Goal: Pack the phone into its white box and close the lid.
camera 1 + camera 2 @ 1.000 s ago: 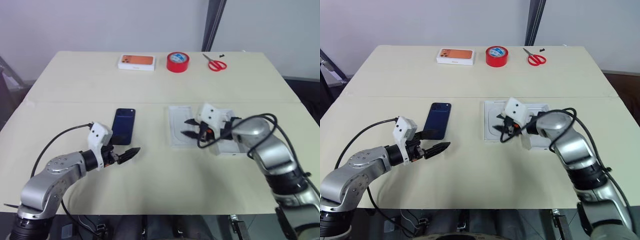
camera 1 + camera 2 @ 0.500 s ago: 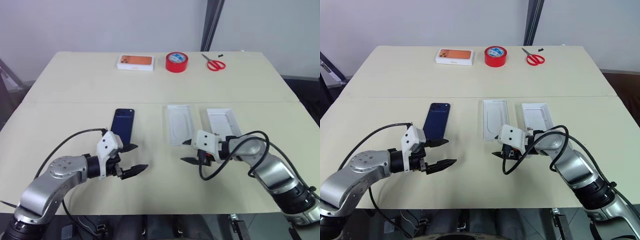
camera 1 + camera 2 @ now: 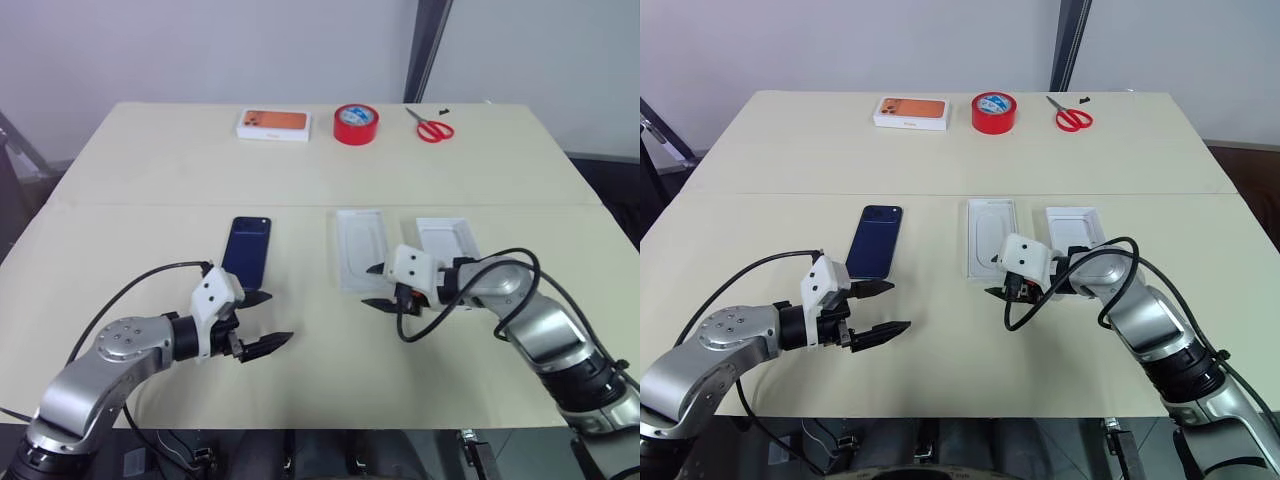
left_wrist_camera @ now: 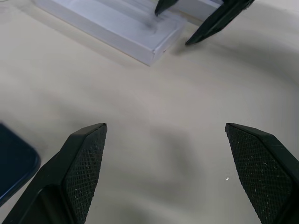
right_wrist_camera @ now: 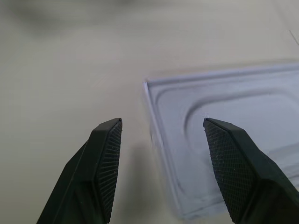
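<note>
On the left, the left end effector (image 3: 262, 320) hovers low over the tabletop (image 3: 150, 170), its two black fingers spread wide with nothing between them, just in front of the phone's near end. The phone (image 3: 247, 251) lies flat, well apart from the open white pieces to its right. The step in hand is taking hold of the white tray with the right gripper, and picking up the phone well later likely means bringing the spread fingers across the phone's long edges near its near end, low enough to catch the thin slab without scraping the glossy face. A slim phone lying flush gives little to bite on, so sliding it toward the tabletop's edge or tipping one side up may help. Next to the right sits a flat white tray with an oval recess (image 3: 360, 248), and beside it a second shallow white piece (image 3: 445, 238), which is probably the box; I cannot tell from here whether its floor is brownish. The right end effector (image 3: 380, 286) hangs at the tray's near corner, fingers parted and empty, one tip to either side of that corner in its wrist view. It should close on the tray's near edge so it can move the tray. At the far edge lie an orange-pictured box (image 3: 272, 124), red tape (image 3: 355, 123) and scissors (image 3: 431, 127), out of the way.
</note>
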{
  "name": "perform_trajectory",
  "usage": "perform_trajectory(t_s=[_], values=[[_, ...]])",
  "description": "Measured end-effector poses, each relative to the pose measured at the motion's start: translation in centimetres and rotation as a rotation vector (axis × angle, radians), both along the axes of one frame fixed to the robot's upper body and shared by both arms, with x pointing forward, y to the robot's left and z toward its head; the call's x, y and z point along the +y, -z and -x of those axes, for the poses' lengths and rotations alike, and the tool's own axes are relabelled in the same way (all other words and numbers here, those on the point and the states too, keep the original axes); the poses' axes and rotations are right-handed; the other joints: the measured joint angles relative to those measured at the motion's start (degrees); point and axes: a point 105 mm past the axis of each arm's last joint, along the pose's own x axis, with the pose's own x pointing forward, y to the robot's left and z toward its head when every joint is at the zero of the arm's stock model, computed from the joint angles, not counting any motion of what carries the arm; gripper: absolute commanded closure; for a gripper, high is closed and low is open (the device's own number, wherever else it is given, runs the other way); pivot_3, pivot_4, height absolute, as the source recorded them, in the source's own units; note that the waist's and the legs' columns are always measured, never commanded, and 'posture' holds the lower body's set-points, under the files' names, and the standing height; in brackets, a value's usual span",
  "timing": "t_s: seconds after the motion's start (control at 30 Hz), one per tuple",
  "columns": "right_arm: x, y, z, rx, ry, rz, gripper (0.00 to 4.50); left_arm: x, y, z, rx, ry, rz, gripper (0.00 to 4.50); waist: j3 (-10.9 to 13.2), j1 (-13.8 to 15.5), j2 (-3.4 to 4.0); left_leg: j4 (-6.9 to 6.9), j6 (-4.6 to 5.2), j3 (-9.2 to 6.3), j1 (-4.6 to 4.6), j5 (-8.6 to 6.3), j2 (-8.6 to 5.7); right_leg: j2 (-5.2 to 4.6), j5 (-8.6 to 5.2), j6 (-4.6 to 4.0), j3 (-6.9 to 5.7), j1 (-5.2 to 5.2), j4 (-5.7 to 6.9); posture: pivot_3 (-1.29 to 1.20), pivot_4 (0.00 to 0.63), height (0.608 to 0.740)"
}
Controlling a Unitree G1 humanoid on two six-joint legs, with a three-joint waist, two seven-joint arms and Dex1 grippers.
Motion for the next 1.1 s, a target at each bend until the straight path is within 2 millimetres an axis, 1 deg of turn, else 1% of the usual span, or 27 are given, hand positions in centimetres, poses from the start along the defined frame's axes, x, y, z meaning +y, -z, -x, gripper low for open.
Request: perform_trajectory(t_s=[0.03, 0.13, 0.17, 0.33, 0.5, 0.6, 0.67, 0.73, 0.8, 0.83, 0.87, 0.97, 1.03, 1.1], values=[[0.1, 0.3, 0.0, 0.007, -0.003, 0.002, 2.47, 0.0, 0.0, -0.1, -0.003, -0.002, 0.000, 0.23, 0.00, -0.02, 0.00, 0.00, 0.00, 0.00, 0.00, 0.00, 0.00, 0.00, 0.00, 0.00, 0.00, 0.00, 0.00, 0.00, 0.150, 0.725], [0.1, 0.7, -0.1, 0.000, -0.013, 0.016, 4.02, 0.0, 0.0, -0.2, -0.006, -0.007, -0.001, 0.23, 0.00, -0.02, 0.00, 0.00, 0.00, 0.00, 0.00, 0.00, 0.00, 0.00, 0.00, 0.01, -0.01, -0.01, 0.01, 0.00, 0.150, 0.725], [0.1, 0.7, -0.1, -0.009, -0.017, 0.020, 4.47, 0.1, 0.0, -0.2, -0.005, -0.008, -0.001, 0.23, 0.00, -0.06, 0.00, 0.00, 0.00, 0.00, 0.00, 0.00, 0.00, 0.00, 0.00, 0.01, -0.01, -0.01, 0.01, 0.00, 0.150, 0.725], [0.3, 0.7, 0.2, -0.020, -0.036, 0.026, 4.47, 0.1, 0.0, -0.3, -0.007, -0.018, -0.002, 0.23, 0.00, -0.05, 0.00, 0.00, 0.00, 0.00, 0.00, 0.00, 0.00, 0.00, 0.00, 0.01, -0.01, 0.00, 0.02, 0.00, 0.150, 0.725], [1.4, 0.3, 1.1, -0.022, -0.083, 0.010, 4.47, 1.1, -0.1, -0.6, -0.011, -0.069, -0.003, 0.23, 0.00, -0.15, 0.00, 0.00, 0.00, 0.00, 0.01, 0.00, 0.00, 0.01, 0.00, 0.01, -0.01, -0.02, 0.04, 0.00, 0.150, 0.725], [3.4, 0.1, 2.2, -0.021, -0.155, -0.019, 4.47, 3.3, 0.0, -1.0, -0.009, -0.154, -0.015, 0.23, 0.00, -0.33, 0.00, -0.01, 0.00, -0.01, 0.01, 0.00, 0.01, 0.01, 0.00, 0.01, -0.01, -0.04, 0.05, 0.00, 0.150, 0.725], [4.5, 0.7, 2.9, -0.007, -0.199, -0.020, 4.47, 4.6, 0.0, -1.0, -0.006, -0.200, -0.027, 0.23, 0.00, -0.21, 0.00, 0.00, 0.00, -0.01, 0.01, 0.00, 0.01, 0.01, 0.00, 0.01, -0.01, -0.04, 0.05, 0.00, 0.150, 0.725], [5.1, 1.3, 3.2, -0.001, -0.219, -0.016, 4.47, 5.5, 0.1, -0.9, 0.001, -0.232, -0.035, 0.23, 0.00, -0.17, 0.00, 0.02, 0.00, 0.00, 0.01, 0.00, 0.00, 0.00, 0.00, 0.00, -0.01, -0.02, 0.04, 0.00, 0.150, 0.725], [5.5, 1.5, 3.1, 0.007, -0.221, -0.020, 4.47, 6.0, 0.1, -0.8, 0.004, -0.247, -0.040, 0.23, 0.00, -0.03, -0.01, 0.02, 0.00, 0.00, 0.00, 0.00, 0.00, 0.00, 0.00, 0.00, -0.01, -0.02, 0.04, 0.00, 0.150, 0.725], [5.6, 1.4, 3.1, 0.010, -0.225, -0.021, 3.83, 6.2, 0.1, -0.7, 0.004, -0.252, -0.043, 0.23, 0.00, -0.03, -0.01, 0.02, 0.00, 0.00, 0.00, 0.00, 0.00, -0.01, 0.00, 0.00, -0.01, -0.02, 0.04, 0.00, 0.150, 0.725], [5.7, 1.3, 3.1, 0.020, -0.230, -0.027, 3.48, 6.4, 0.1, -0.7, 0.004, -0.259, -0.043, 0.23, -0.01, -0.07, -0.01, 0.02, 0.00, -0.01, 0.01, 0.00, 0.00, -0.01, 0.00, 0.00, -0.02, -0.02, 0.04, 0.00, 0.150, 0.725], [6.1, 1.0, 3.4, 0.075, -0.230, -0.073, 1.91, 6.8, -0.1, -0.7, 0.000, -0.284, -0.029, 0.23, 0.00, -0.09, -0.01, 0.01, 0.00, -0.01, 0.00, 0.00, 0.00, -0.01, 0.00, 0.00, -0.02, -0.04, 0.05, 0.00, 0.150, 0.725], [6.6, 0.0, 3.2, 0.096, -0.214, -0.143, 0.95, 7.0, -0.4, -0.8, -0.005, -0.311, -0.003, 0.23, 0.00, -0.24, -0.01, 0.01, 0.00, -0.01, 0.01, 0.00, 0.00, -0.01, 0.00, 0.01, -0.01, -0.04, 0.06, 0.00, 0.150, 0.725], [7.0, -2.0, 2.3, 0.095, -0.179, -0.231, 0.95, 7.4, -0.8, -1.1, -0.004, -0.352, 0.038, 0.23, 0.00, -0.34, 0.00, 0.01, -0.01, -0.01, 0.01, 0.00, 0.01, 0.00, 0.00, 0.01, -0.01, -0.06, 0.09, 0.00, 0.150, 0.725]])
